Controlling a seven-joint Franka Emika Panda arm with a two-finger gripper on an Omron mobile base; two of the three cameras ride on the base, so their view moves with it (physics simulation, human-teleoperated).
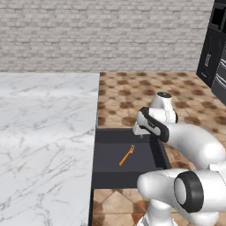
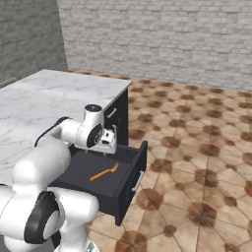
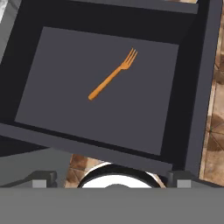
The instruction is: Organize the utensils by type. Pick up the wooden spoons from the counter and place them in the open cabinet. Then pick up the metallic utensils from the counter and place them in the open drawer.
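Hovering over the open drawer [image 1: 99, 154], the gripper [image 3: 111, 181] hangs empty, fingers spread wide. The orange fork [image 3: 113, 74] lies flat on the drawer floor, prongs toward one o'clock in the hand view. Next, I'd judge: fetching the orange fork.

I work in a kitchen, a rendered one: the white marble counter [image 1: 44, 132] with grey veins sits over dark cabinet fronts [image 2: 119, 115], and a pale grey brick wall [image 1: 101, 35] runs behind the counter. Just beside the counter's end, the open drawer [image 3: 199, 87] stands pulled out over a floor of brown and tan patterned tiles [image 2: 197, 147], with an orange fork [image 3: 113, 74] lying flat on its dark bottom. Well beyond the counter, at the far side of the floor, tall black built-in appliance fronts [image 1: 214, 53] stand against the brick wall.
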